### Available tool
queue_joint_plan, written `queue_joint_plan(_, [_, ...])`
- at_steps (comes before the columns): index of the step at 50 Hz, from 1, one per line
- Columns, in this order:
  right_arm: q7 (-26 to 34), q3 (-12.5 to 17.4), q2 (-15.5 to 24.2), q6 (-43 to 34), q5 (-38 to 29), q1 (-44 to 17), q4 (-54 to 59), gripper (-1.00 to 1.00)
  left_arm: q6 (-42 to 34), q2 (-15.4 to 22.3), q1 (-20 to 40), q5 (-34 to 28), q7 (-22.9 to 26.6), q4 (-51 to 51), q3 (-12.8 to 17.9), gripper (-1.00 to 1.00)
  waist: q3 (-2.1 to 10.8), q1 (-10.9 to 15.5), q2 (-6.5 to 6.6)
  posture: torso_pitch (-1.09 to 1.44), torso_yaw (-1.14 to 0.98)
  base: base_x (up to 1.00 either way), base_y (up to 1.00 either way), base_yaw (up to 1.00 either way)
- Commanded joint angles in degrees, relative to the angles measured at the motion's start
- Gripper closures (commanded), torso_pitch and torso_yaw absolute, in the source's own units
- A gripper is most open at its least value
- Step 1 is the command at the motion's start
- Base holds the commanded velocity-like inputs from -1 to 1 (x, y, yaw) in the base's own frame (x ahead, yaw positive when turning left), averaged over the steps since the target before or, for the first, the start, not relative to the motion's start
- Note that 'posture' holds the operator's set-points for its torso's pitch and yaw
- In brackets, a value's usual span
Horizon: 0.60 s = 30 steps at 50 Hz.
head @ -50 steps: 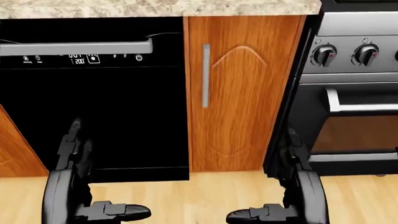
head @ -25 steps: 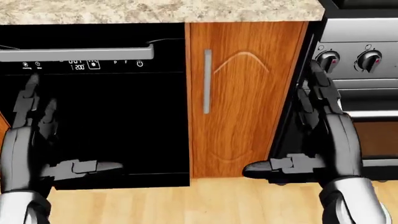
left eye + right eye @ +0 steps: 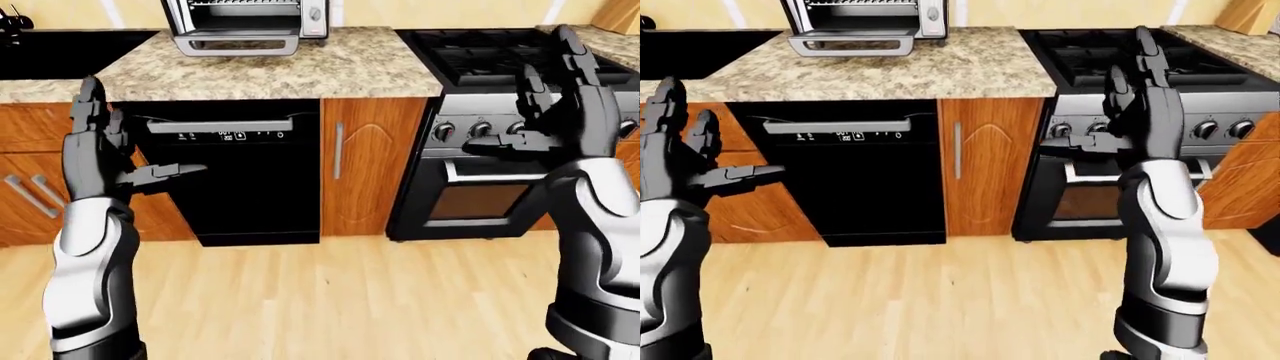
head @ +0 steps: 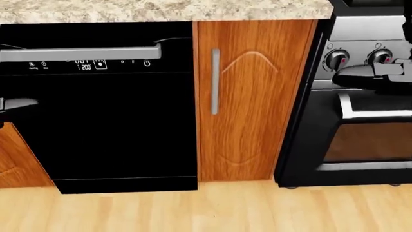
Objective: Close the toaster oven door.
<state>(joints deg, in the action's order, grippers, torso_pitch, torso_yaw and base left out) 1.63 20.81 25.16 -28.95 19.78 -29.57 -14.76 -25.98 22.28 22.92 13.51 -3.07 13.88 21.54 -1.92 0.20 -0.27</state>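
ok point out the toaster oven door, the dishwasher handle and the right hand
toaster oven door (image 3: pixel 236 45): left-eye view, on the open door's lowered panel.
dishwasher handle (image 3: pixel 220 125): left-eye view, on the middle of the grey bar.
right hand (image 3: pixel 1145 105): right-eye view, on the palm, fingers open and raised.

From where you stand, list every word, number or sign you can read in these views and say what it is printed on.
"200": white digits on the dishwasher control strip, head view, just under its handle.
"P" and "F": two letters further right on that strip.
A power symbol at the strip's right end.
Small icons at the strip's left end: too blurred to read.
Stove knobs: red marks only, no text.
Toaster oven: no legible text.
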Motion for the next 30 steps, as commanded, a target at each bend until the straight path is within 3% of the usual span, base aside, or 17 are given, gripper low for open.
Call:
queue_joint_plan(1, [0.0, 0.7, 1.7, 1.2, 1.0, -2.1, -1.3, -1.0, 2.5, 1.9, 1.9, -0.2, 0.9, 1.8, 0.8, -1.0, 1.12, 0.0, 0.09, 0.0, 0.0, 0.0, 0.0, 0.0])
queue_joint_plan(10, [-0.7, 2.0, 5.6, 3.0, 2.6, -4.3, 2.7, -1.0, 1.0, 7.2, 5.3, 0.9, -0.8, 0.4, 3.8, -1.0, 0.81, 0.0, 0.02, 0.0, 0.0, 0.0, 0.0, 0.0])
queue_joint_plan(15, [-0.6, 2.9, 8.0, 4.1, 2.9, -5.3, 5.0, -1.0, -1.0, 10.4, 7.0, 5.4, -2.6, -1.1, 6.5, -1.0, 0.87, 0.0, 0.21, 0.0, 0.0, 0.0, 0.0, 0.0])
queue_joint_plan(22, [-0.5, 4.2, 11.9, 4.1, 4.6, -7.1, 7.1, -1.0, 0.2, 13.1, 5.9, 7.3, -3.9, -2.1, 7.7, -1.0, 0.65, 0.0, 0.42, 0.0, 0.0, 0.0, 0.0, 0.0])
queue_joint_plan(30, [-0.4, 4.4, 13.4, 4.9, 5.3, -7.2, 8.0, -1.0, 0.5, 15.1, 5.9, 8.0, -4.2, -2.8, 8.3, -1.0, 0.52, -0.1, 0.27, 0.0, 0.0, 0.0, 0.0, 0.0])
